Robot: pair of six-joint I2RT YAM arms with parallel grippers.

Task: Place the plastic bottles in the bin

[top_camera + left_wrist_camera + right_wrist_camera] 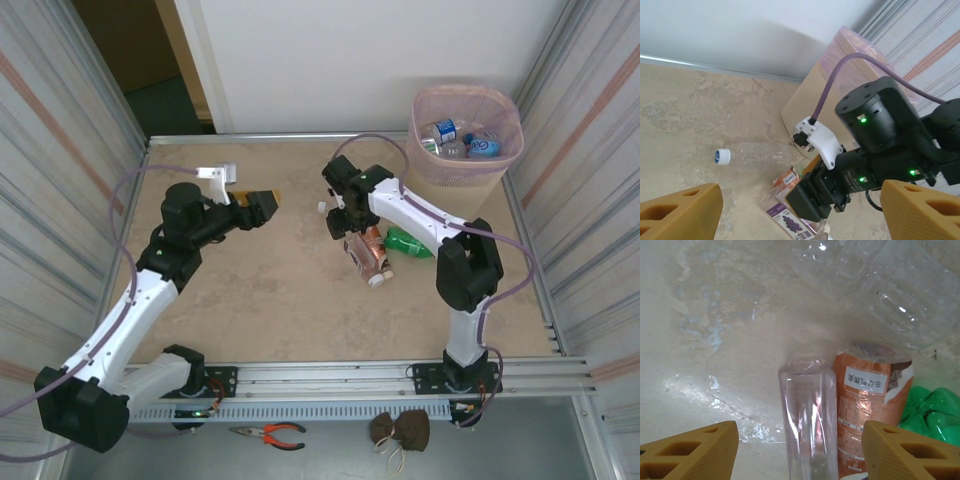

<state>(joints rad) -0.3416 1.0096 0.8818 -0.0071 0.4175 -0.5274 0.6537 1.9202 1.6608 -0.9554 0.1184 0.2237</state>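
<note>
In the overhead view the bin (432, 168) stood at the upper right of the frame, on the far right corner of the table (260, 300). Its pink liner was folded over the rim, and several bottles (484, 147) lay inside it. More bottles lay in a cluster just right of the frame's centre, below and left of the bin.

The right gripper (800, 450) hung over that cluster with its jaws apart and no grip visible. In the right wrist view its two yellow fingers (690, 452) sat at the lower corners. Between them lay a clear bottle (807, 410), touching an orange-labelled bottle (867, 405) on its right. The left finger stood clear of both; whether the right finger touched the orange-labelled bottle could not be told. A green bottle (935, 415) lay at the right edge of that view, and a clear bottle (880, 285) lay at the upper right.

The left gripper (266, 199), left of centre in the overhead view, pointed right with its jaws wide and empty. Its wrist view showed a capped clear bottle (757, 156) lying on the table at centre left, near the foot of the bin.

Orange-handled pliers (270, 433) and a brown pouch (400, 430) lay along the bottom edge of the overhead view
</note>
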